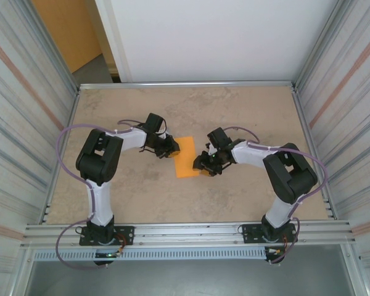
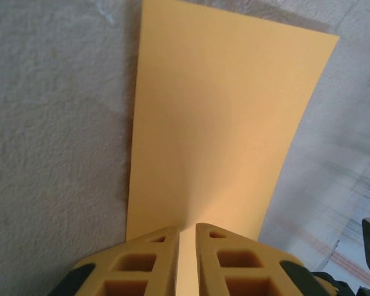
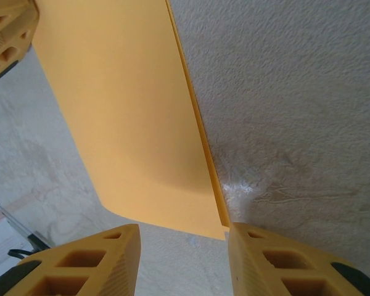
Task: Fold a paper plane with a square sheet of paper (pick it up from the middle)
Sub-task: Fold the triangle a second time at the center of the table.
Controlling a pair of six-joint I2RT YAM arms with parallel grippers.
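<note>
The square sheet of paper (image 1: 186,157) is around the middle of the table (image 1: 246,117), folded into a tall rectangle (the right wrist view shows two layers along one long edge). The left gripper (image 1: 171,148) is at its far left edge, fingers (image 2: 149,262) slightly apart over the paper with only a sliver of orange between them. The right gripper (image 1: 205,168) is at the near right corner. Its fingers (image 3: 92,259) are partly open with the corner between them, grasping nothing.

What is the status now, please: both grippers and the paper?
Left gripper slightly open at orange paper edge. Right gripper open, at paper's corner. Paper folded double. Nothing in the way.
</note>
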